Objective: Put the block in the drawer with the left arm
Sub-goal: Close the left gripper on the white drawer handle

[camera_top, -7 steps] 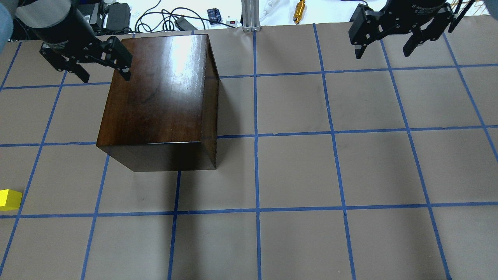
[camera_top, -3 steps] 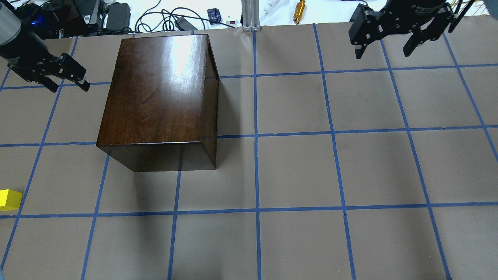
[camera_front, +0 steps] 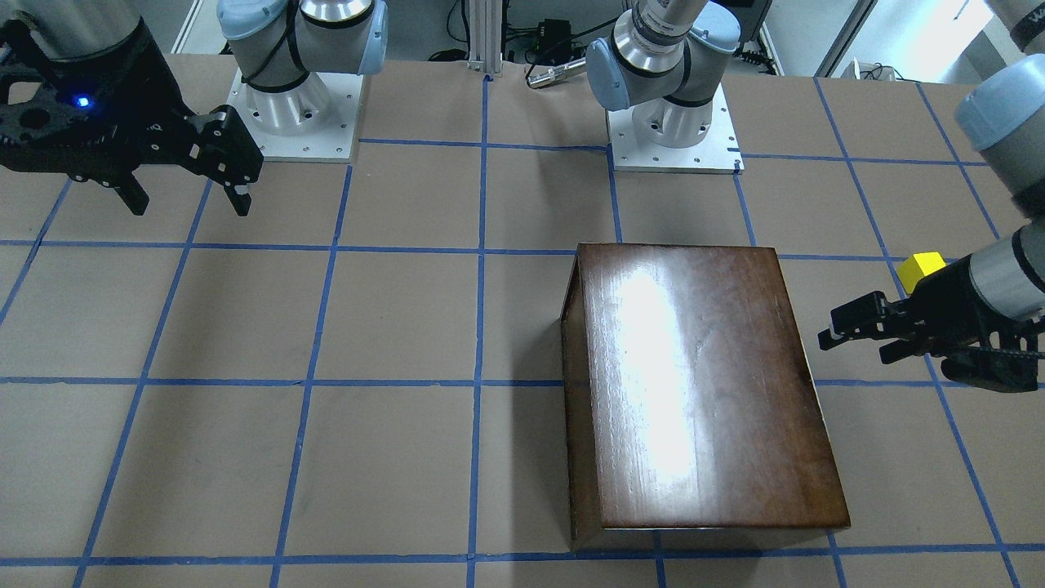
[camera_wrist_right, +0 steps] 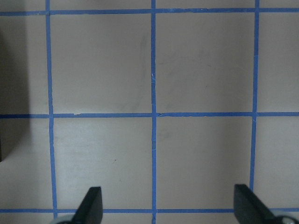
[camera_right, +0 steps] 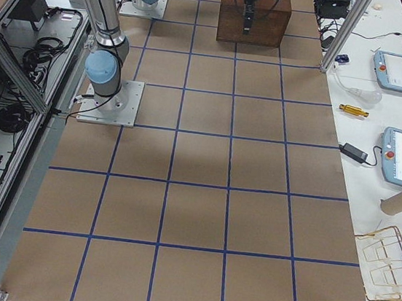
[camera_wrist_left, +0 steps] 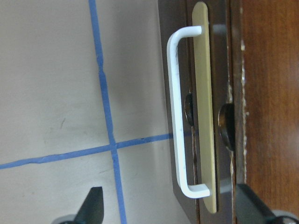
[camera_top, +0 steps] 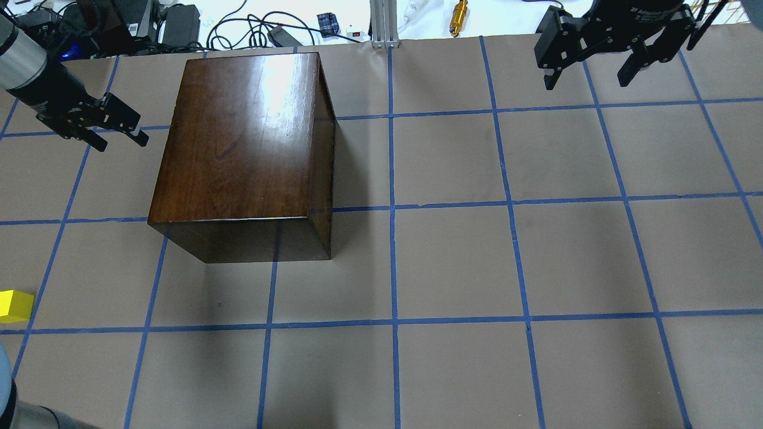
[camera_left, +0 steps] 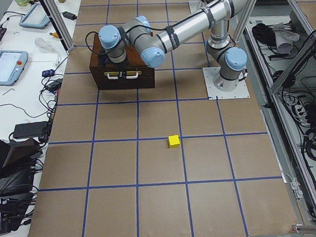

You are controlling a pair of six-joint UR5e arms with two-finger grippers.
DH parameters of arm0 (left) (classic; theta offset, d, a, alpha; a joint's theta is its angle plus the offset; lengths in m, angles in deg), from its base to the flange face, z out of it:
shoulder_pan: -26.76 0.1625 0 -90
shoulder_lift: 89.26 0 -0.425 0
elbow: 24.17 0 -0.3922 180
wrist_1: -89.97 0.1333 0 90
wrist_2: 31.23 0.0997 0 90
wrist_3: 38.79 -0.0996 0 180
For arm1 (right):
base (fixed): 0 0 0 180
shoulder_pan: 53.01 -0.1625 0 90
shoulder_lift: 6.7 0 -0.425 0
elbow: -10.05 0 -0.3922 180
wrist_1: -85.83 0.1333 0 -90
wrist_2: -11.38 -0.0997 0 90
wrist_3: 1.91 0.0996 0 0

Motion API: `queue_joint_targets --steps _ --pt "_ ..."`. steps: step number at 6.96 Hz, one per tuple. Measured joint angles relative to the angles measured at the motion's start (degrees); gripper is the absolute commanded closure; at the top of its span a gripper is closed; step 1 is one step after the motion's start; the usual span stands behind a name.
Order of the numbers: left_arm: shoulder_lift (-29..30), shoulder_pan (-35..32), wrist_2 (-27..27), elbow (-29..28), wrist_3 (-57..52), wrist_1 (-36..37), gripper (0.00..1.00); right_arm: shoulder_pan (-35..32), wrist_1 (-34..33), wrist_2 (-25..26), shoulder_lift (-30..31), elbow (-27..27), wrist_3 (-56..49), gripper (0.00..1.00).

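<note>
The glossy dark-brown wooden box stands left of the table's middle; it also shows in the front view. Its drawer is shut. The drawer's dark front panel carries a white handle on a brass plate and faces the robot's left side. My left gripper is open and empty, level with that panel and a short way off it, its fingertips to either side of the handle's line. The yellow block lies on the table at the near left, apart from the box. My right gripper is open and empty at the far right.
The robot bases stand on plates at the table's robot side. Cables, a gold tool and an aluminium post lie beyond the far edge. Blue tape lines grid the brown table cover.
My left gripper moved from over the box's far left corner out to the left and down beside the box, then edged back toward it. The right arm, block and box have not moved.
</note>
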Motion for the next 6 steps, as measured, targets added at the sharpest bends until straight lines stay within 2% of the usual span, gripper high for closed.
queue_joint_targets --steps 6 --pt "2.65 1.19 -1.89 2.71 0.1 3.34 0.0 -0.01 0.0 -0.02 0.03 0.0 0.0 0.0"
